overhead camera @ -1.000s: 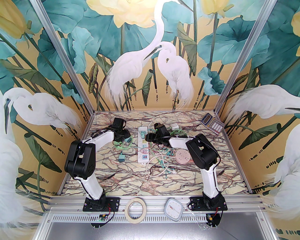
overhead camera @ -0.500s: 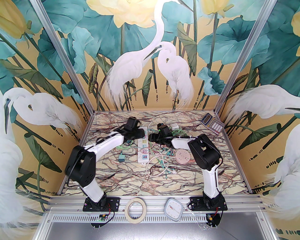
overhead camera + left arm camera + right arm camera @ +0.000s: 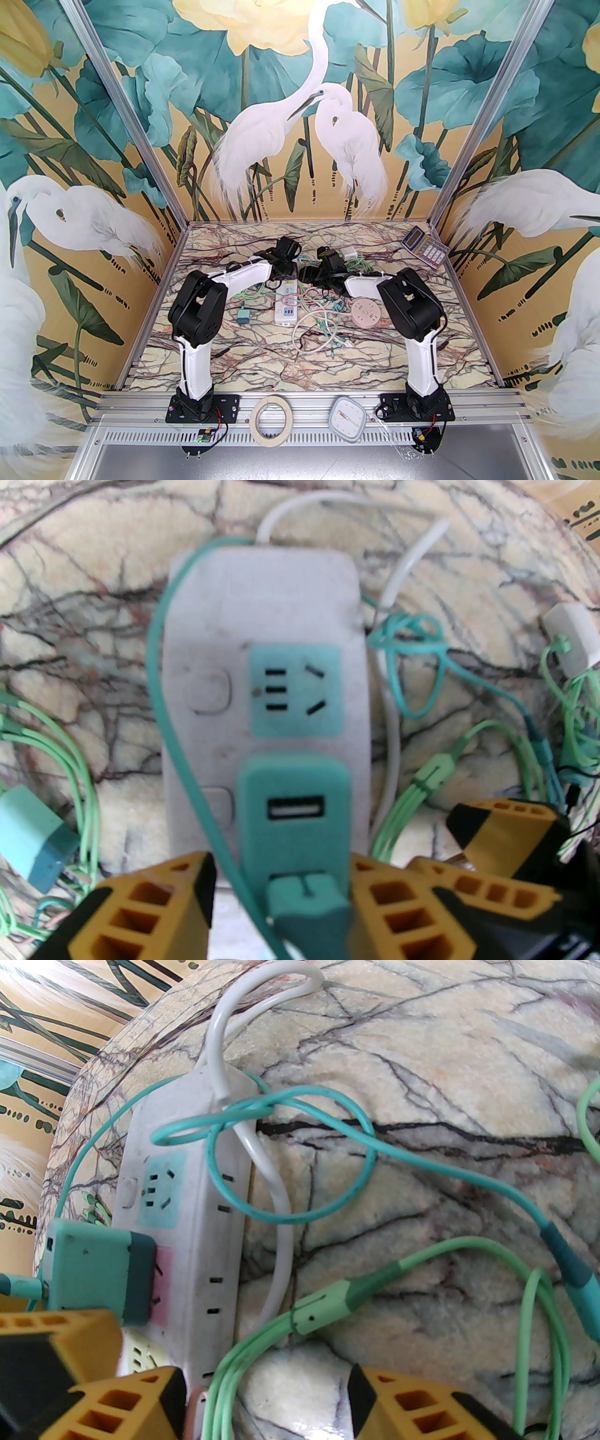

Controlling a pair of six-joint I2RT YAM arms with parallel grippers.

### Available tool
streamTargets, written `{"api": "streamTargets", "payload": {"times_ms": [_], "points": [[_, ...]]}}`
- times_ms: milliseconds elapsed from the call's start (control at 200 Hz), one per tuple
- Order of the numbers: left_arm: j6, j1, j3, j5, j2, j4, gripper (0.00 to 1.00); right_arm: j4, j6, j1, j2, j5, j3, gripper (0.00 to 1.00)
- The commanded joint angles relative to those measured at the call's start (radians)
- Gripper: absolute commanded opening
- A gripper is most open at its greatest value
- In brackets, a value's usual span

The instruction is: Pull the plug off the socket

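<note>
— Teal plastic, square-edged: note the USB charger plug (image 3: 294,803), seated in the second socket of the long white plastic power strip (image 3: 262,611) on the marble-patterned worktop (image 3: 93,564). Not pulled out.

— Second from which end?

— From the far end, the one with the thick white cord (image 3: 398,573). Just beyond the plug, an empty teal socket face (image 3: 294,690). Beneath the plug, in the right wrist view, a pink socket face (image 3: 161,1260).

— And the left tool (image 3: 281,857)?

— Spread, straddling the plug. One yellow finger close against the plug's right side, the other standing off its left side, with a thin teal cable (image 3: 154,677) passing through that gap. Not clamped on anything.

— Right tool (image 3: 265,1375)?

— Wide open as well, low at the strip's right edge, just beside the left tool. One finger over the strip, the other over bare worktop, with a bundle of light green cables (image 3: 309,1316) between them.

— Anything else close by?

— Left of the strip, a loose pale blue adapter block (image 3: 33,827). Right of it, a small white cube charger (image 3: 574,637) wrapped in green wire. From above, a grey calculator (image 3: 425,247) in the far right corner and a pink round disc (image 3: 365,313) beside the right arm.
</note>
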Motion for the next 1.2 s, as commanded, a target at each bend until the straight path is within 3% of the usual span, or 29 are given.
{"api": "streamTargets", "payload": {"times_ms": [0, 200, 365, 455, 890, 1195], "points": [[0.003, 0.026, 0.041, -0.002, 0.034, -0.030, 0.45, -0.015, 0.018, -0.008, -0.008, 0.005, -0.014, 0.64], [0.009, 0.045, 0.082, 0.017, 0.064, -0.029, 0.45, -0.013, 0.016, -0.008, -0.004, -0.003, -0.012, 0.64], [-0.001, 0.045, 0.092, 0.045, 0.072, -0.036, 0.24, -0.015, 0.010, -0.011, -0.006, -0.003, -0.013, 0.64], [-0.004, 0.041, 0.070, 0.048, 0.044, -0.027, 0.20, -0.008, 0.008, -0.012, -0.003, -0.017, -0.011, 0.61], [-0.049, 0.006, 0.013, 0.110, -0.029, -0.014, 0.18, 0.124, 0.020, -0.002, 0.013, -0.172, -0.020, 0.49], [-0.074, 0.005, 0.011, 0.138, -0.047, -0.012, 0.17, -0.058, 0.028, 0.019, 0.125, -0.170, 0.102, 0.39]]}}
